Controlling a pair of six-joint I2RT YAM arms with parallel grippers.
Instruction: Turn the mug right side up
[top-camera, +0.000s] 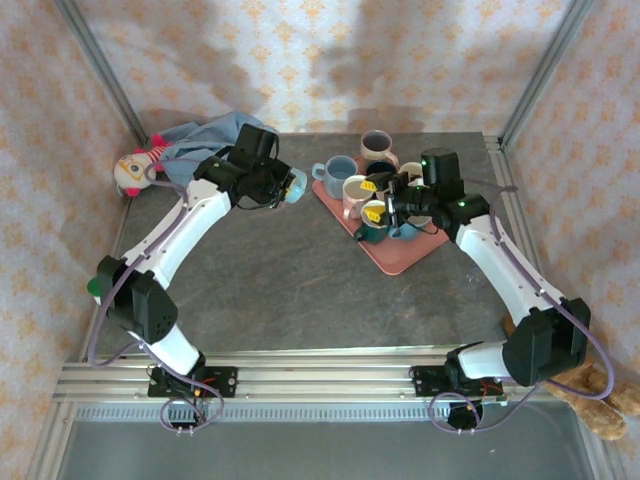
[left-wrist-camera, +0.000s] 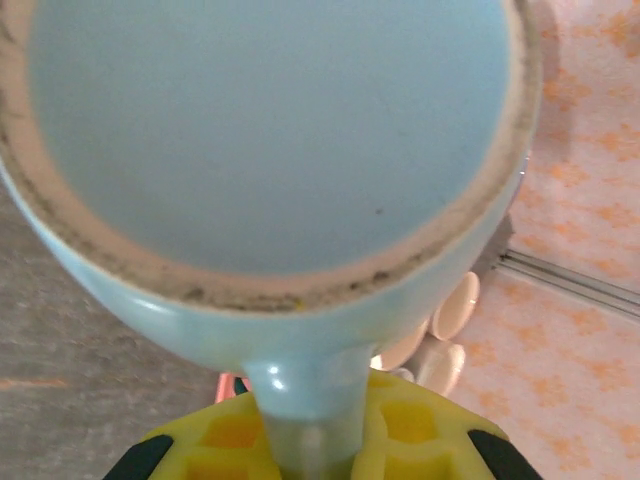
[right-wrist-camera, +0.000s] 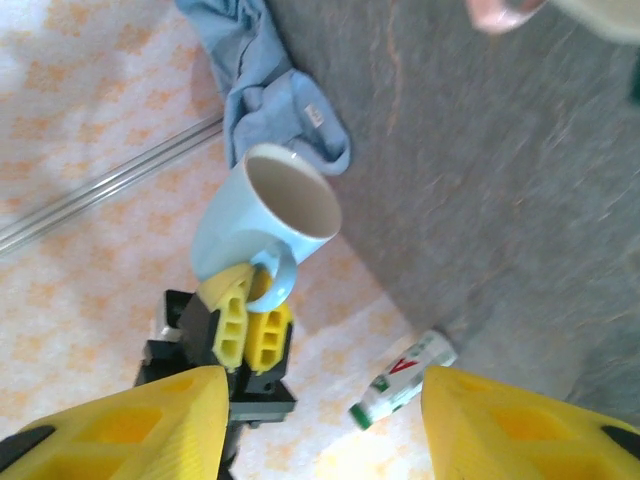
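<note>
Mug (left-wrist-camera: 270, 150) base partly off-frame

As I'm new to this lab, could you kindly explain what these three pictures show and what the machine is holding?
Two robot arms are bolted at the near edge of a table. One picture looks down from above; the other two come from a camera on each wrist. The left pincer grips a light-blue mug by its handle. The right pincer is open and empty, by a pink tray of mugs. A doll and a blue cloth lie at the back left.
</note>
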